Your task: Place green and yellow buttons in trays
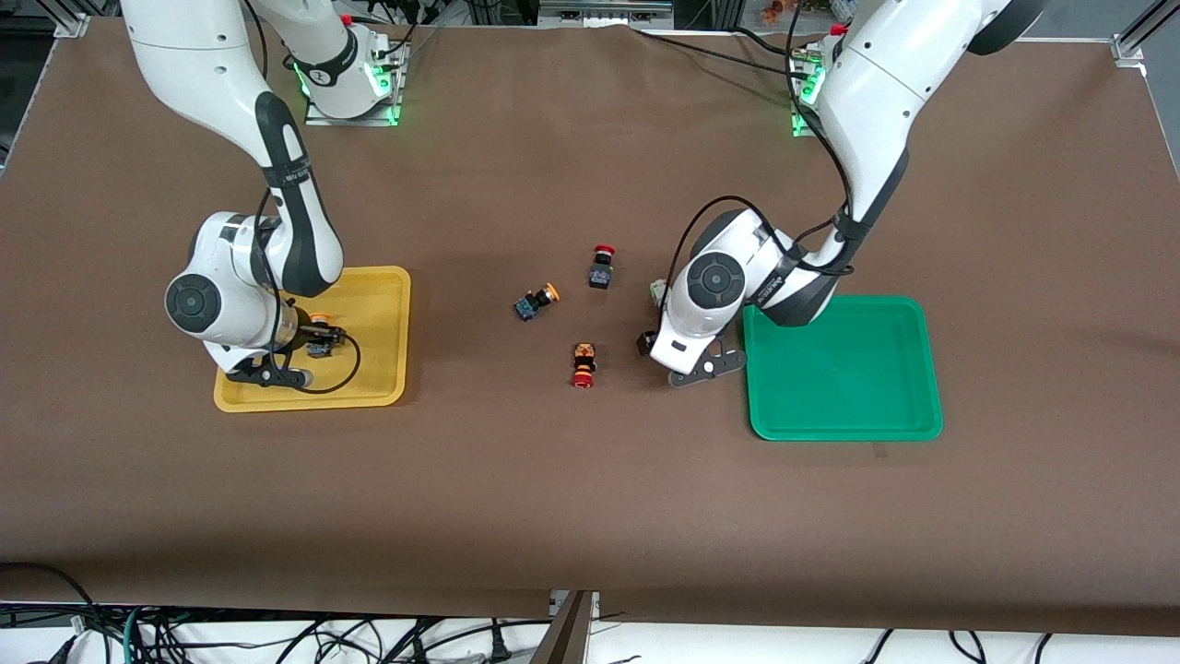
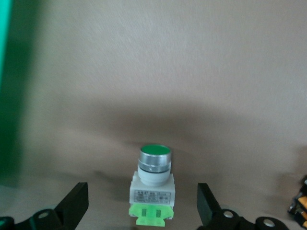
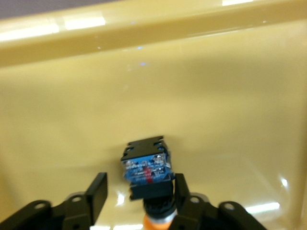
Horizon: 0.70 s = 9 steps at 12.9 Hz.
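Mostly hidden by wrists: right gripper [image 3: 136, 194] parted around yellow-capped button [image 3: 146, 168] in yellow tray [image 1: 383, 304]; left gripper [image 2: 144, 203] spread, straddling green-capped button [image 2: 152, 184] beside green tray [image 1: 843, 369].

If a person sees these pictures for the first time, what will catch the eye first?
Probably the two bright trays: the yellow tray at the right arm's end and the green tray at the left arm's end. The right gripper, open, has a yellow button between its fingers in the yellow tray; the open left gripper straddles a green button beside the green tray.

button [image 3: 146, 167] in tray [image 1: 383, 304], three buttons [image 1: 581, 309] between trays
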Available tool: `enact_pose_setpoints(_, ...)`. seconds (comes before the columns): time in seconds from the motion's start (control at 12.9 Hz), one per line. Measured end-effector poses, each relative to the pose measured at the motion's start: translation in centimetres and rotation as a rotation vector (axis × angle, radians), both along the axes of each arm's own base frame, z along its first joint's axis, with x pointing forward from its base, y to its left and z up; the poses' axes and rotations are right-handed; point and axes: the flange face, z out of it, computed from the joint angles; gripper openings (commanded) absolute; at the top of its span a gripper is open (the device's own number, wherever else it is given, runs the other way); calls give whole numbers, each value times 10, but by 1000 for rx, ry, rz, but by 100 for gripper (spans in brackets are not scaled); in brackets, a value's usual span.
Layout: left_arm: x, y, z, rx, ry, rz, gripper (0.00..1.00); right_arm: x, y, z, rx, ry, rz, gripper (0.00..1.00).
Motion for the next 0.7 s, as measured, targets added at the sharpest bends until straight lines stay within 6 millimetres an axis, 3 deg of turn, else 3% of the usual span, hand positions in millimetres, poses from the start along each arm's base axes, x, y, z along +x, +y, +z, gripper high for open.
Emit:
enact_pose_setpoints(0.08,-6,-1,-6,-2,3,-3,30,8,14,22,9,27,-50,85)
enact_pose_setpoints(0.16,-9,-2,-8,-3,7,0,9,16,31,43,22,37,-104,85)
enact_pose_setpoints(0.23,-12,-5,-8,-6,9,3,0,19,50,58,48,40,-167,85)
enact_pose_setpoints(0.39,-15,-11,-6,-13,10,7,0,13,95,62,100,67,-297,85)
enact_pose_setpoints(0.54,-15,-14,-1,-19,6,18,0,-1,146,48,132,121,-431,85)
enact_pose_setpoints(0.7,-5,-5,11,-23,-15,2,0,-15,197,30,137,141,-558,85)
